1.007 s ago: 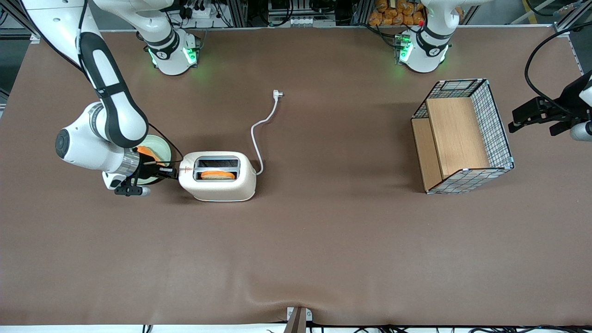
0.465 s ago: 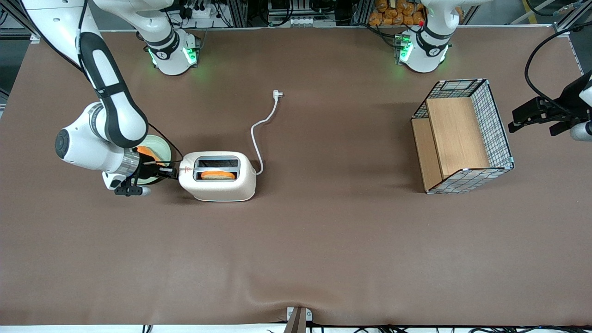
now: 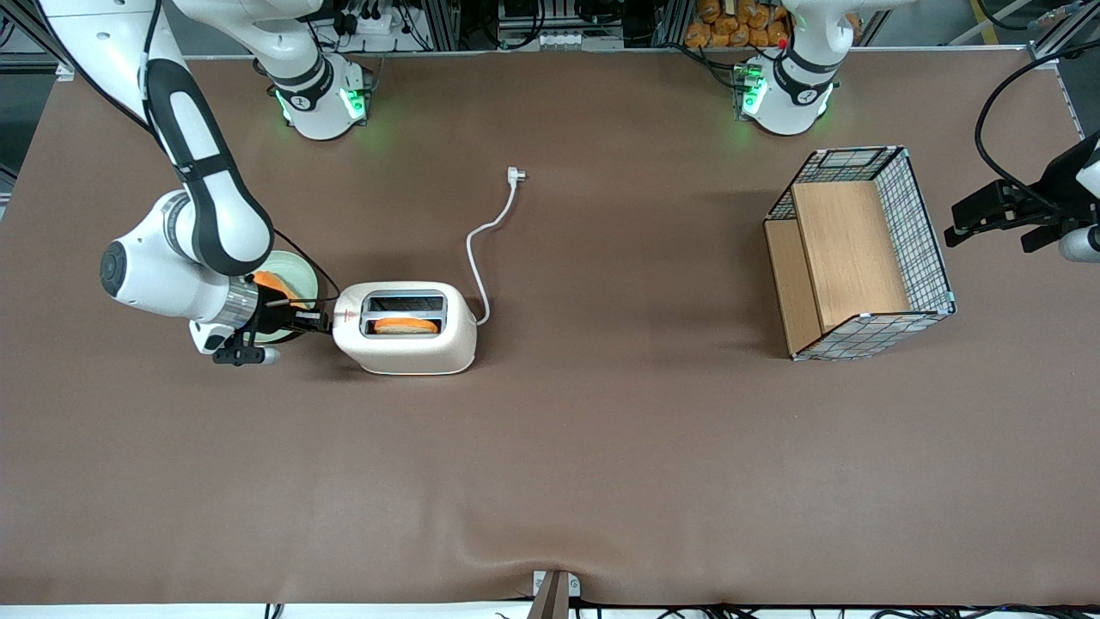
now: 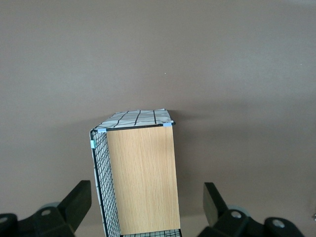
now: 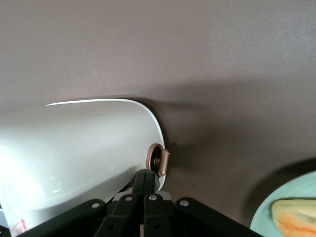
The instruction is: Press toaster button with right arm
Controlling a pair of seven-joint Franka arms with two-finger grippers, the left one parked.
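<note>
The right arm reaches low over the table, its gripper at the narrow end of the toaster, just under the red triangle mark. In the wrist view the fingers are closed together with nothing between them, making one blunt tip (a sensible shape for pushing, not grasping) that sits against the toaster's end wall. The toaster button lies just beside that tip; whether the two touch I cannot tell. A slice of toast shows in the slot nearer the front camera.

Room is tight at the wrist: a pale green plate carrying more bread lies under the forearm. The cord trails clear, and the basket stands well apart, toward the parked arm's end.
</note>
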